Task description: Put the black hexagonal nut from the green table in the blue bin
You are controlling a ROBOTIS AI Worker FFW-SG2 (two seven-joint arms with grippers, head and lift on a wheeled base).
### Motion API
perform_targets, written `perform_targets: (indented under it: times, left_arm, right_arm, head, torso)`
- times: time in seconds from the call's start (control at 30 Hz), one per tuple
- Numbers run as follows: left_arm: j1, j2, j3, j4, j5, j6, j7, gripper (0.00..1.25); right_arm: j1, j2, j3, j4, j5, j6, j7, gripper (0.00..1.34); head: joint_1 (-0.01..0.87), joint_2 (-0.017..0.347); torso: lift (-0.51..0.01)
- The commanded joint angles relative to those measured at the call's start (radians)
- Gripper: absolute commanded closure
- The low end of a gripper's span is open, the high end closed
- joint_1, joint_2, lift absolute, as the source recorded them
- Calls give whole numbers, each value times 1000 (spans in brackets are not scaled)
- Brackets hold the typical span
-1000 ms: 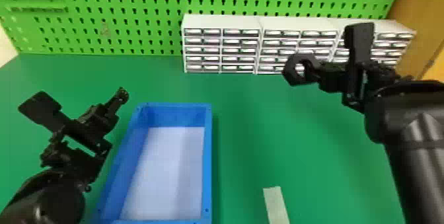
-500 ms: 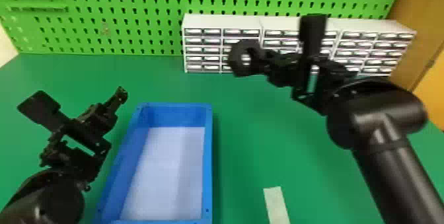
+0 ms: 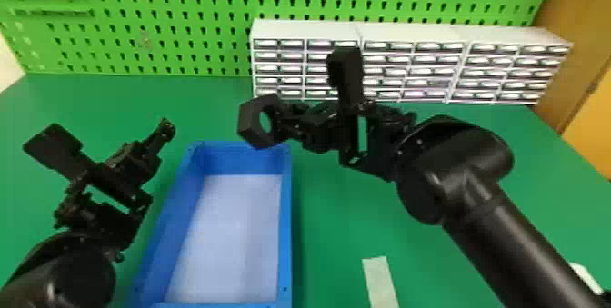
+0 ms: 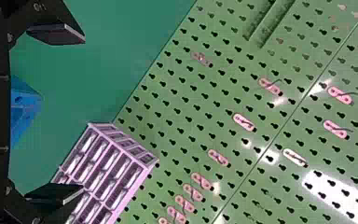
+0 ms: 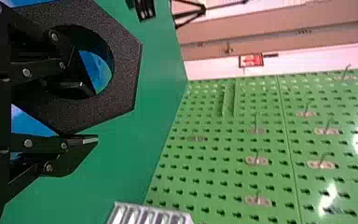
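The black hexagonal nut was in the right gripper, held up off the green worktop. The jaws were closed on one side of its ring, one inside the hole and the other against the outer edge. In the head view, the nut showed by the far right corner of the blue bin; whether it was over the rim or just beyond could not be told. The left gripper was on the bin's left side, its jaws empty and spread wide. A pale strip lay on the worktop to the bin's right, and white drawer units stood at the back before a green pegboard.
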Motion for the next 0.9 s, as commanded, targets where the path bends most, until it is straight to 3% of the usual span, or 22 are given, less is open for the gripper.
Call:
perform_targets:
  times: [0.0,0.37,0.73,0.87]
  left_arm:
    - [-1,0,0,0,0,0,0,156]
    - [-7,0,-5,0,-2,0,0,156]
    - [-7,0,-6,0,-2,0,0,156]
    - [-7,0,-8,0,-2,0,0,156]
  right_arm:
    - [-18,-9,61,9,-36,-6,-1,1004]
    - [-55,-17,168,37,-112,-23,-4,1003]
    - [-57,-15,203,37,-124,-24,-5,998]
    - [-57,-15,203,38,-125,-23,-8,846]
  head:
    - [692,9]
    - [692,9]
    - [692,9]
    - [692,9]
  torso:
    - [-97]
    - [-97]
    - [-97]
    - [-97]
